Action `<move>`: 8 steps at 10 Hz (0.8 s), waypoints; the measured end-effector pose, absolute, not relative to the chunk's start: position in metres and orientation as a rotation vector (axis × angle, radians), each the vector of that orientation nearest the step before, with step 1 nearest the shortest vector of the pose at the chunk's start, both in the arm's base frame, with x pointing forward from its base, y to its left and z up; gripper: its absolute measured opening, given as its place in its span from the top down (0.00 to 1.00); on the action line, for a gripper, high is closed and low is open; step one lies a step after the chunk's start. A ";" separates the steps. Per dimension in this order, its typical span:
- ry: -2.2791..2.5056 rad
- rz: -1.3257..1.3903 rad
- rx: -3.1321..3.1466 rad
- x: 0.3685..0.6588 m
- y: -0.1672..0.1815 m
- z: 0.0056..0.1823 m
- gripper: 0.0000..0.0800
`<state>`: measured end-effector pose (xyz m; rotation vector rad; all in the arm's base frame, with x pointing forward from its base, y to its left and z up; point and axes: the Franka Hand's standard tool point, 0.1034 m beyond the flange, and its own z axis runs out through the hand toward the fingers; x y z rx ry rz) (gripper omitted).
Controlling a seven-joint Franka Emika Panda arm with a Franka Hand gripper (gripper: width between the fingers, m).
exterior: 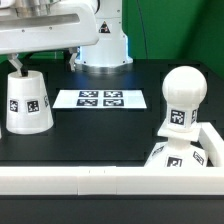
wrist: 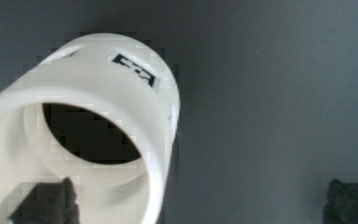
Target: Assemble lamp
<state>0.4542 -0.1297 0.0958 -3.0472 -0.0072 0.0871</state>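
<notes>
The black desk (exterior: 100, 130) fills the scene, and a white rail (exterior: 110, 180) runs along its near edge with a side wall rising at the exterior view's right. Take the marker board (exterior: 100, 98) as our reference: it lies flat at mid-desk showing four tags.

Behind the marker board stands the white robot base (exterior: 103, 45), and the arm reaches out from it toward the exterior view's left.

To the exterior view's left of the marker board sits the lampshade (exterior: 27, 102), the tapered cup, resting on the desk with its narrow end up and tags on its side. The hand (exterior: 17, 64) is right over that narrow top, one dark finger poking down at the rim. In the wrist view the lampshade (wrist: 96, 125) fills the left half of the picture, its dark opening facing the camera, with a dark fingertip (wrist: 48, 203) by the rim on one side and the other well out on the far side. So the fingers are spread wide; whether either one touches the rim, I cannot tell.

To the exterior view's right of the marker board, nearer the rail, the bulb (exterior: 182, 100) stands upright, round head on its tagged stem. Under it is the lamp base (exterior: 180, 158), tucked into the rail's corner, the stem rising from it.
</notes>
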 end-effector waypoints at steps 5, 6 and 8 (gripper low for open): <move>-0.016 0.100 -3.054 0.453 -0.128 0.081 0.28; -0.016 0.100 -3.054 0.453 -0.128 0.081 0.44; -0.016 0.101 -3.054 0.453 -0.128 0.081 0.69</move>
